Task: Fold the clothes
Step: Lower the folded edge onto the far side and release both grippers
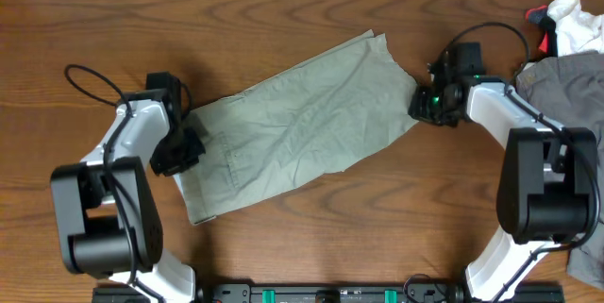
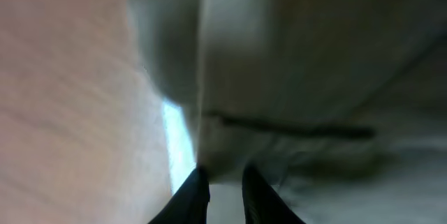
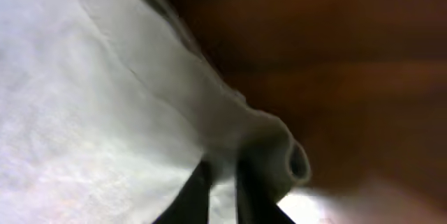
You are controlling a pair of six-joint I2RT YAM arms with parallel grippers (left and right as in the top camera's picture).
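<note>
Where the wooden counter (image 1: 302, 237) is bare around them, the pale khaki-green shorts (image 1: 302, 124) lie flat across its middle, running on a slant from near the front-left toward the back-right. They are wrinkled, with one end broad and the other tapering to a corner. The left gripper (image 1: 192, 145) sits at the shorts' left end, touching the cloth edge. In the left wrist view its fingers (image 2: 199, 195) stand narrow, with a fold of the shorts (image 2: 314, 77) pinched between them. The right gripper (image 1: 418, 107) meets the opposite end, at the right-hand edge of the cloth. In the right wrist view its narrow fingers (image 3: 192, 196) are closing on a rolled hem of the shorts (image 3: 84, 112) against the dark counter (image 3: 335, 77). A darker grey garment (image 1: 557, 81) lies bunched at the counter's right edge, well apart from the shorts. A white-and-red cloth (image 1: 571, 15) sits in the back-right corner.
</note>
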